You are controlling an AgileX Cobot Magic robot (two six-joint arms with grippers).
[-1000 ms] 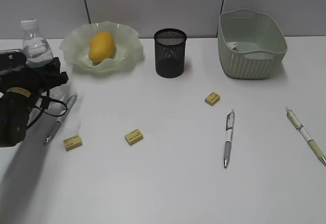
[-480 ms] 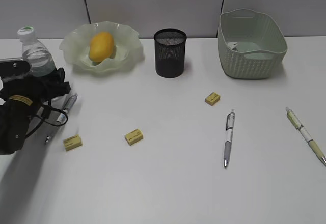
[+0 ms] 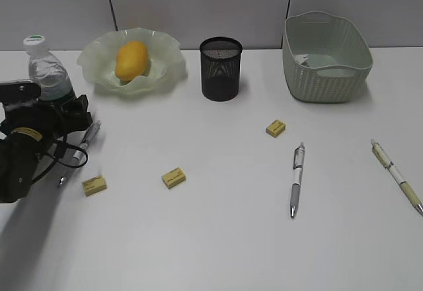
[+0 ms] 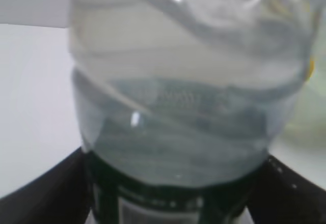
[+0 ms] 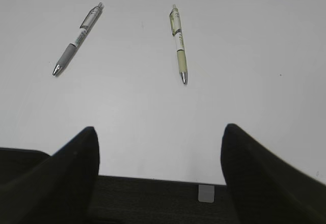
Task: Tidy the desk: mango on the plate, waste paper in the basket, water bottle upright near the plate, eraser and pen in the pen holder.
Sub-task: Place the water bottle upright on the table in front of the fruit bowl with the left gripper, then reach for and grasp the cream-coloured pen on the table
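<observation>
My left gripper (image 3: pixel 63 109) was open around the water bottle (image 3: pixel 46 69), which stood upright on the desk (image 3: pixel 225 231) just left of the plate (image 3: pixel 168 63) holding the mango (image 3: pixel 131 59). My right gripper (image 5: pixel 159 147) hung with fingers apart above the desk near two pens (image 5: pixel 178 43)

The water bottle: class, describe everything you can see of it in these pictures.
The water bottle is small, clear plastic, with a white cap and a dark green label low on its body. It stands upright at the desk's far left, just left of the ruffled green plate. The left gripper is at its lower body; the left wrist view shows dark fingers on both sides. Water shows inside.
</observation>
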